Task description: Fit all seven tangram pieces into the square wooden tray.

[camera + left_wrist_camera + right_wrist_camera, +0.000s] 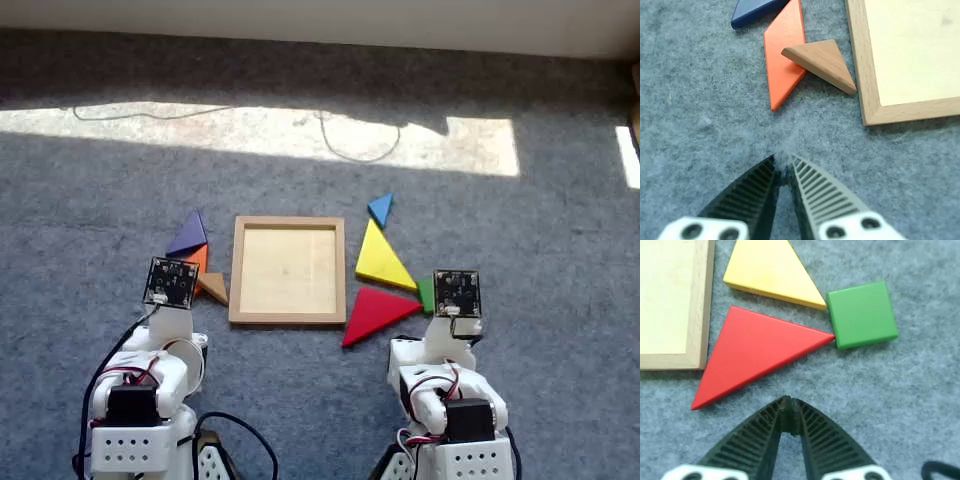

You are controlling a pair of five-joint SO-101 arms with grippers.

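Arm [457, 293] hides half of green square [426, 294]; left gripper [783, 167], right gripper [790, 406] closed, empty.

Pale smooth wooden tray [288, 318], fuzzy grey carpet [700, 125], glossy red triangle [755, 352], matt bare-wood triangle [822, 62]

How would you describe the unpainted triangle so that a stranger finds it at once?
Start at the square wooden tray. By its corner nearest the left gripper lies a small triangle, overlapping the orange parallelogram. It alone is bare wood, unpainted.
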